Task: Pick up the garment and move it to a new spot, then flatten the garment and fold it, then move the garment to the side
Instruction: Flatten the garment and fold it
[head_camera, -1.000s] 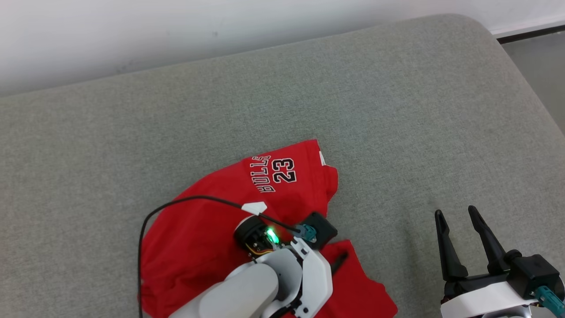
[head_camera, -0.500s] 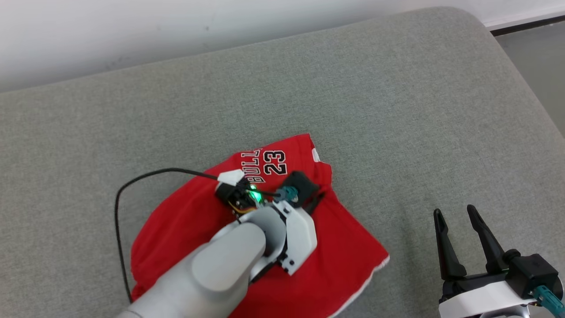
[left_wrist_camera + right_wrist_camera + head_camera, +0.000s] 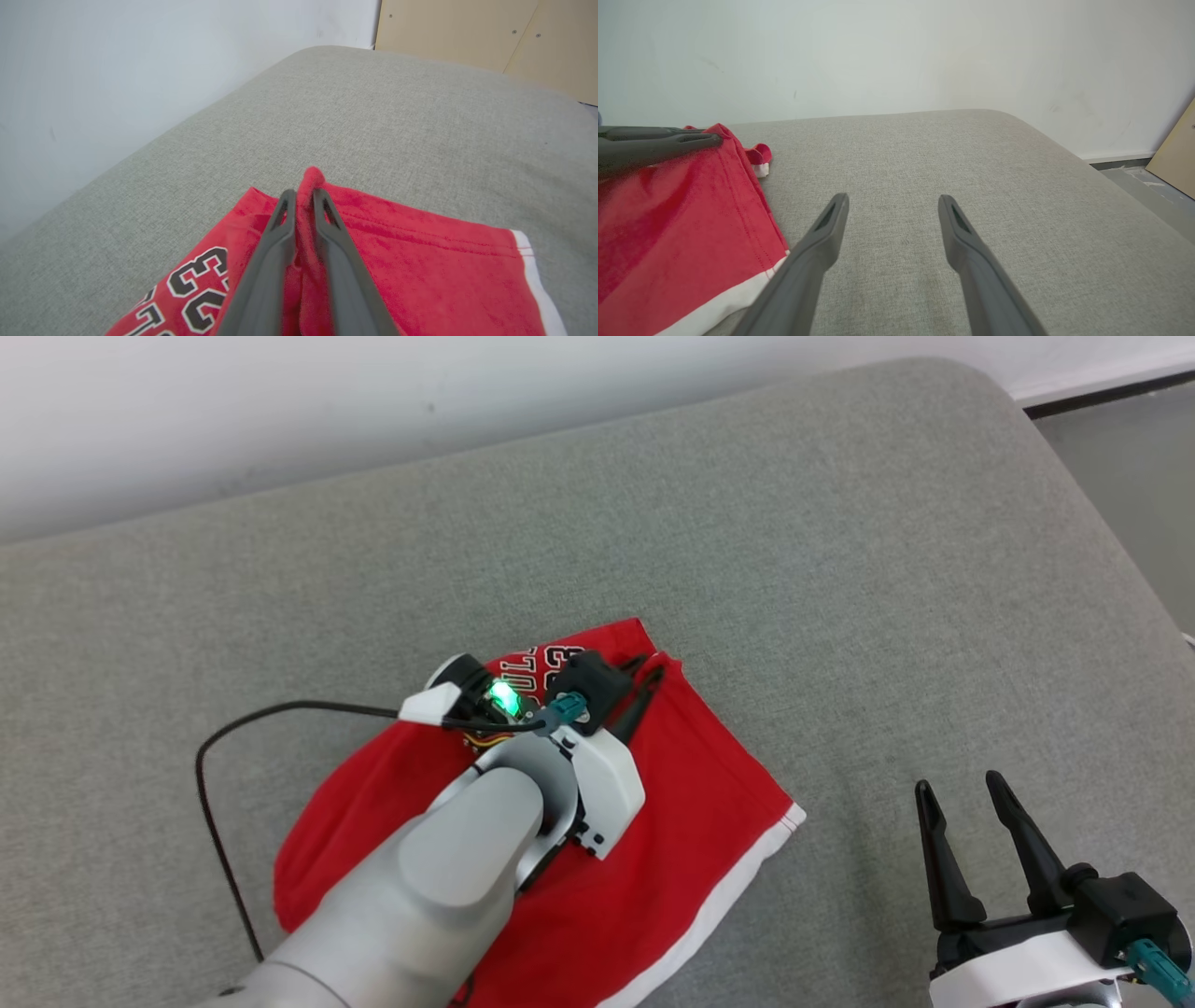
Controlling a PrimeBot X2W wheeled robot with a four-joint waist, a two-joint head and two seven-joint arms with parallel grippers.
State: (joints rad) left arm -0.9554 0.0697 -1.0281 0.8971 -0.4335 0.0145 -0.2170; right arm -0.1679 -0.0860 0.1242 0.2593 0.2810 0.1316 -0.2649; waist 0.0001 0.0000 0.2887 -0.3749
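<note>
The garment (image 3: 681,821), red with a white hem and a black "23" print, lies on the grey cushion (image 3: 840,569), a little left of middle in the head view, its near part hidden under the left arm; the left gripper (image 3: 303,193) sits at the garment's far edge, jaws together and clamped on a raised fold of the red cloth; in the left wrist view that fold pokes up between the tips and just past them, with the print at lower left and the white hem at lower right; the right gripper (image 3: 960,786) is over bare cushion, well to the right of the garment, jaws apart and holding nothing; a black cable (image 3: 210,756) loops from the left wrist out over the cushion; a pale wall (image 3: 280,411) runs behind.
</note>
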